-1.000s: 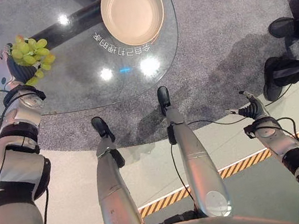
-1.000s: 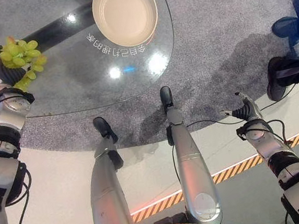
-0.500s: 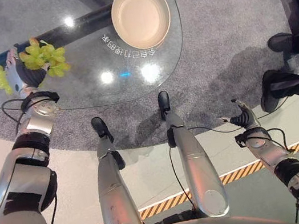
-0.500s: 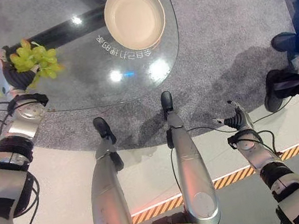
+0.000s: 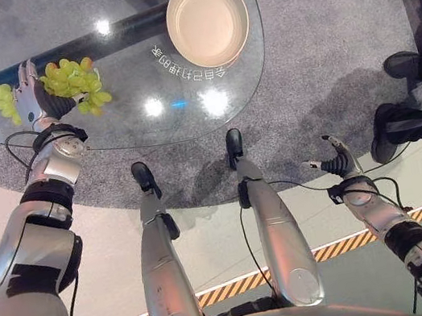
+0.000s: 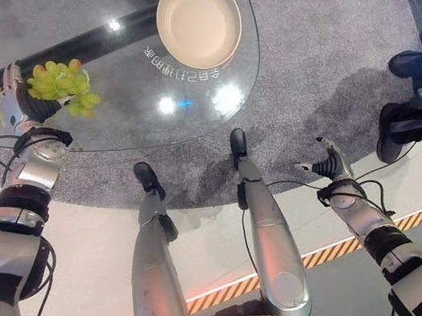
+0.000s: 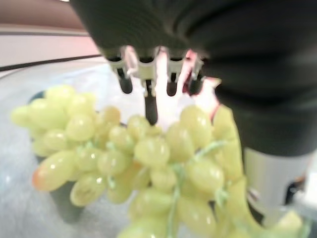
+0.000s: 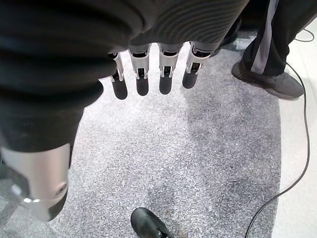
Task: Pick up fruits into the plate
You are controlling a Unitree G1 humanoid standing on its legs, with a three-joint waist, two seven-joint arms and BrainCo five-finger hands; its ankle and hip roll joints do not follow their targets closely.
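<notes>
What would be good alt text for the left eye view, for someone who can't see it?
Seen from above, the robot's left hand hovers open above a bunch of green grapes on the left end of a glass table. An empty cream plate sits at the far right of the table, while the right hand hangs open over grey carpet.

- A round glass table (image 5: pixel 148 128) is standing on a grey carpet (image 5: pixel 315 50), ceiling lights glinting off its top.
- A dark beam (image 5: pixel 104 39) is running beneath the glass.
- Beyond the carpet's near edge, pale floor (image 5: pixel 208 232) is stretching toward a yellow-and-black striped line (image 5: pixel 340 240).
- A person's dark shoes (image 5: pixel 389 126) are resting right of the table.
</notes>
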